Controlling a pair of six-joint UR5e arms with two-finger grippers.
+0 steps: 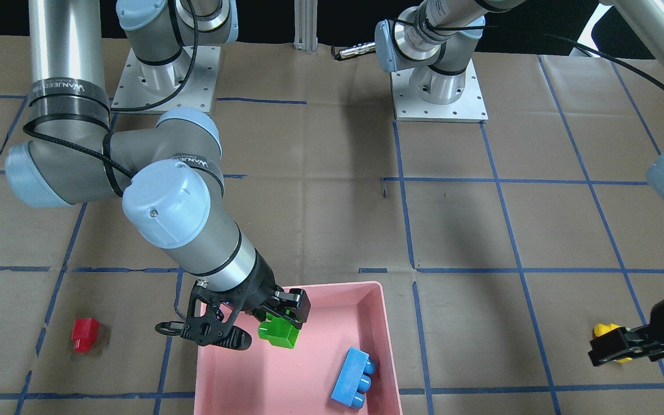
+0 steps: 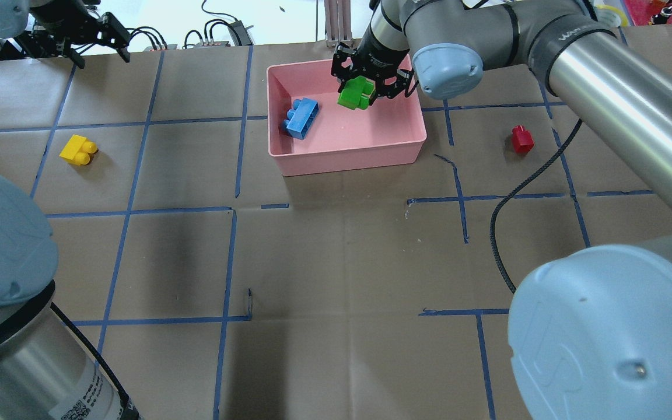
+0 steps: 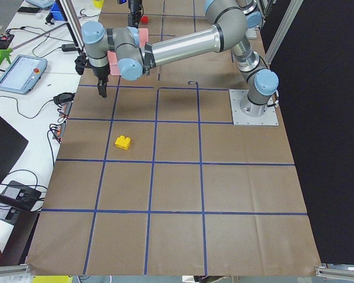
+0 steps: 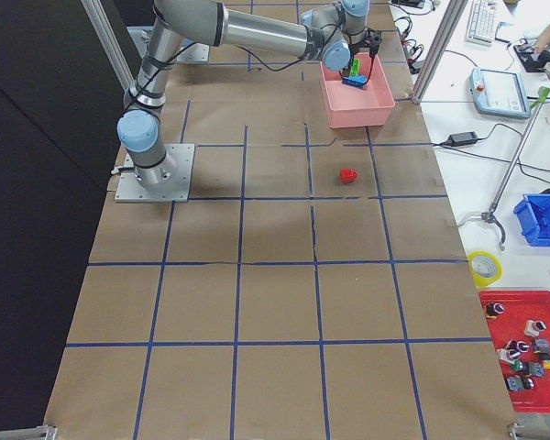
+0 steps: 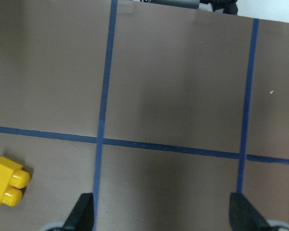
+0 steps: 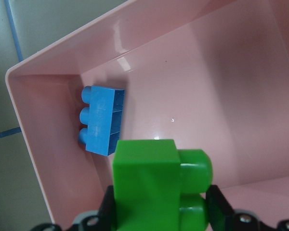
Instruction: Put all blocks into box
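Observation:
My right gripper [image 1: 263, 324] is shut on the green block [image 1: 279, 333] and holds it above the floor of the pink box [image 1: 332, 286], near the box's middle. The right wrist view shows the green block [image 6: 149, 183] between the finger pads, with the blue three-stud block [image 6: 102, 120] lying in the box below. The red block [image 2: 522, 139] lies on the table to the right of the box [image 2: 347, 157]. The yellow block [image 2: 78, 150] lies far to the left. My left gripper [image 5: 162, 214] is open and empty, hovering near the yellow block [image 5: 7, 180].
The table is covered in brown paper with a grid of blue tape. A black cable [image 2: 522, 192] hangs from the right arm over the table near the red block. Both arm bases [image 1: 438, 92] stand at the robot's side of the table.

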